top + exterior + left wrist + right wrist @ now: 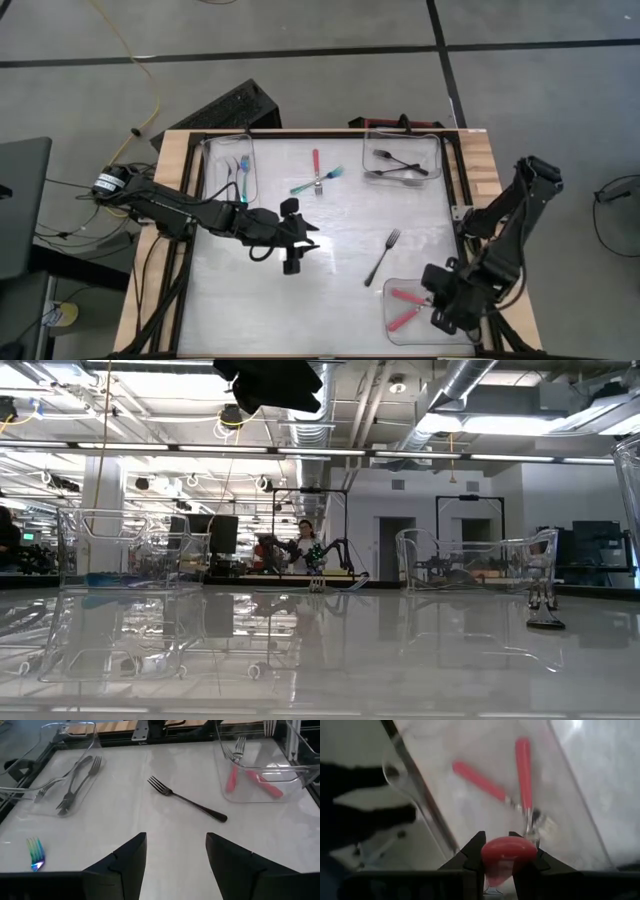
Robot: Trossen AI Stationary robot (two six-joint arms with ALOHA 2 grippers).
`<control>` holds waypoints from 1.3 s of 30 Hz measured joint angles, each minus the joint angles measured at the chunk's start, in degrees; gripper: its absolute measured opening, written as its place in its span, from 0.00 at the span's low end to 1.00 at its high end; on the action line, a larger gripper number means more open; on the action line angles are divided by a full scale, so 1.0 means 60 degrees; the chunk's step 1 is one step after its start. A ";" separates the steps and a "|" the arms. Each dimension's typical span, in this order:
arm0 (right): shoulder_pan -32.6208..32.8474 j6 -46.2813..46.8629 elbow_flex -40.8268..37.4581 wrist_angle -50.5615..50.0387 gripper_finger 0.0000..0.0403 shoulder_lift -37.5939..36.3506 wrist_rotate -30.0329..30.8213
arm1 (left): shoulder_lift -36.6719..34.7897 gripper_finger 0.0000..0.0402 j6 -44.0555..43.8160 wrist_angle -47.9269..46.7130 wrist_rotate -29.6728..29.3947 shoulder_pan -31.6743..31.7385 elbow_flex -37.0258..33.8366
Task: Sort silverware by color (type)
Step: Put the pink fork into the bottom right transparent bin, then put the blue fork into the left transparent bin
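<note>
Over the near-right tray [400, 318], right claw [507, 862] pinching red fork [506, 854], left claw [176, 852] part open, empty

I see two black forks [398, 165] inside the far-right tray [436, 150], another black fork [382, 257] lying flat on the open table, red-handled forks [404, 309] opposite.

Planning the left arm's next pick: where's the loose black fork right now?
In the high view the black fork lies bare on the table, right of centre, between the left gripper and the red-fork tray.
</note>
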 joint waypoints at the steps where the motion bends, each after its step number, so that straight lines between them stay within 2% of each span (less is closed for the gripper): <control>1: -0.0109 -0.0040 0.0000 -0.0014 0.22 0.0031 -0.0348 | 0.0001 0.47 0.0000 -0.0001 0.0018 0.0000 0.0000; 7: -0.0656 -0.0826 0.0000 -0.0125 0.24 0.0568 -0.1065 | 0.0004 0.47 0.0510 -0.0026 0.0308 0.0000 0.0000; 10: -0.0818 -0.0862 0.0000 -0.0334 0.38 0.0939 -0.1363 | 0.0004 0.47 0.0802 -0.0067 0.0498 0.0000 0.0000; 16: -0.1278 -0.1357 0.0000 -0.0473 0.70 0.1506 -0.3873 | 0.0004 0.47 0.1092 -0.0535 0.0761 -0.0002 0.0000; 19: -0.1445 -0.1065 0.0000 -0.0411 0.78 0.1531 -0.4855 | 0.0004 0.47 0.1288 -0.0849 0.1026 0.0000 0.0000; 23: -0.1473 0.0142 0.0052 -0.0092 0.80 0.1170 -0.4983 | -0.0140 0.47 0.1621 -0.1741 0.1416 0.0000 0.0000; 26: -0.1393 0.1174 0.0315 0.0092 0.79 0.0844 -0.4432 | -0.0354 0.47 0.2067 -0.2661 0.1439 -0.0004 0.0000; 29: -0.1295 0.1969 0.0711 0.0279 0.78 0.0514 -0.3185 | -0.0473 0.47 0.2489 -0.3551 0.1217 0.0004 0.0000; 33: -0.1118 0.2272 0.1108 0.0888 0.78 0.0118 -0.0306 | -0.0468 0.47 0.3006 -0.4150 0.0879 0.0105 -0.0004; 36: -0.1055 0.1617 0.1218 0.1751 0.78 -0.0100 0.2034 | -0.0280 0.47 0.3022 -0.4045 0.1636 0.0534 -0.0004; 39: -0.1148 0.0328 0.1224 0.2477 0.78 -0.0212 0.3524 | 0.0006 0.47 0.3019 -0.3932 0.2282 0.1169 -0.0004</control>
